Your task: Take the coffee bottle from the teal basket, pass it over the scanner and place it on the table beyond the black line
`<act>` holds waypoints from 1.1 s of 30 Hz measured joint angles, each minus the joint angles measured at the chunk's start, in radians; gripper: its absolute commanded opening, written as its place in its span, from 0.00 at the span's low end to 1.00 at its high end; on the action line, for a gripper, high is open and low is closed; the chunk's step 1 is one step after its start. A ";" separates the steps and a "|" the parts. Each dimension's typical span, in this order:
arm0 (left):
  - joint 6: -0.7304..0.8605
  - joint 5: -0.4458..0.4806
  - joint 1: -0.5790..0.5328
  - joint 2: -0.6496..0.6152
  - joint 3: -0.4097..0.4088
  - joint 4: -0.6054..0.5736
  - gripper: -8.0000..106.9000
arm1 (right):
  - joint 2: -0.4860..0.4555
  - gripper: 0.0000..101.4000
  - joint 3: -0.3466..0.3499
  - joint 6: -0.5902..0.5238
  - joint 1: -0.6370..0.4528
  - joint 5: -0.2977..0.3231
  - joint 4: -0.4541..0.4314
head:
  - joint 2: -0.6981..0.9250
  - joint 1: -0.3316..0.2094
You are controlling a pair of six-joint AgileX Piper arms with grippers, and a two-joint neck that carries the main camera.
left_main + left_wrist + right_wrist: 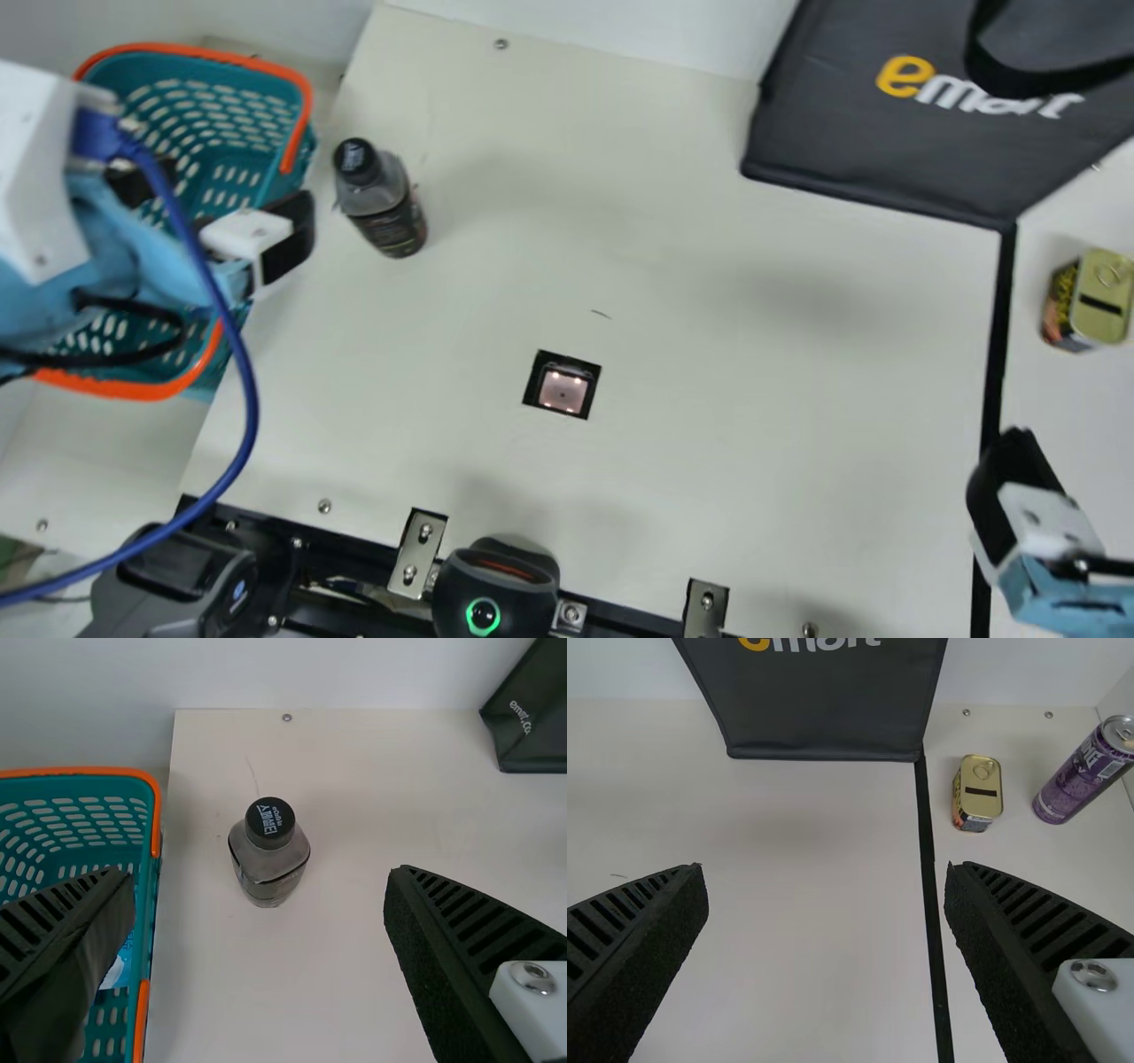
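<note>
Nearest, just short of the scanner window (563, 385): blk device w/ green ring (483, 614) at the near edge of the worktop (753, 425). Metal bracket (418, 551) just L of it, 2nd blk device (177, 580) further L. Blue cable (251, 416) loops down L of the scanner window, in front of part of the basket side.

R gripper (1019, 496): well R of the scanner window & a bit nearer, over the black line (995, 354); jaws wide apart, nothing in them.

Coming level w/ the scanner window & farther: teal basket (297, 155) w/ orange rim, well to its L, a blue/white item (120, 961) inside. L gripper (226, 199) over the basket's R part, L & beyond the scanner window; jaws released, nothing held. Tin (1101, 297) R of the scanner window, past the line, purple can (1085, 771) near it, both taking up room there.

Coffee bottle (381, 199): upright on the worktop, L & beyond the scanner window, out of the basket. Basket wall close on its L side, one jaw each side in the L wrist view, neither touching.

Farthest: dark bag (895, 133), beyond & R of the scanner window, corner at the line's far end.
</note>
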 measured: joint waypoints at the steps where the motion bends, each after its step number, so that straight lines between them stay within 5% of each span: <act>1: 0.000 0.000 0.000 0.000 0.000 0.000 0.85 | 0.000 0.94 0.000 0.000 0.000 0.000 0.000 | -0.025 0.000; 9: 0.000 0.000 0.000 0.000 0.000 0.000 0.85 | 0.000 0.94 0.000 0.000 0.000 0.000 0.000 | -0.184 0.000; 33: -0.117 -0.118 -0.061 0.191 0.018 0.082 0.85 | 0.000 0.94 0.000 0.000 0.000 0.000 0.000 | -0.184 0.000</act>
